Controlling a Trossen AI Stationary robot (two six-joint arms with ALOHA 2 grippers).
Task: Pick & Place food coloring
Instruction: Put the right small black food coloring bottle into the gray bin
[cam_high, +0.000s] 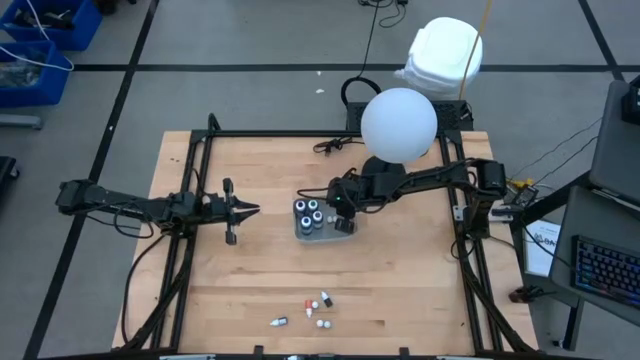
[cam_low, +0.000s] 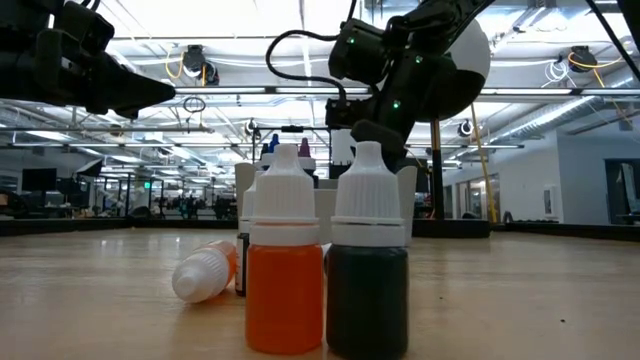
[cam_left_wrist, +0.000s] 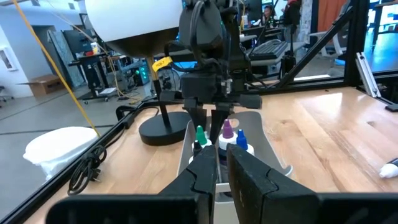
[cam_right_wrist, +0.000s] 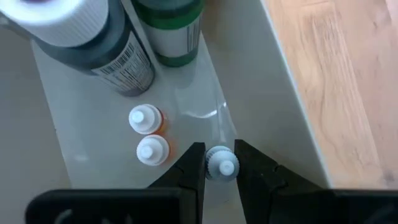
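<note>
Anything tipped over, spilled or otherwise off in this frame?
Three dropper bottles lie on their sides on the table, beside the upright orange bottle and dark bottle. No spill shows. The right pincer grips a small bottle upright in the tray.

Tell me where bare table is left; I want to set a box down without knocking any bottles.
Free: the wide strip between the left gripper and the loose bottles near the front edge, and the right front corner of the table. Crowded: the tray at centre, where the right gripper is closed on a small bottle.
</note>
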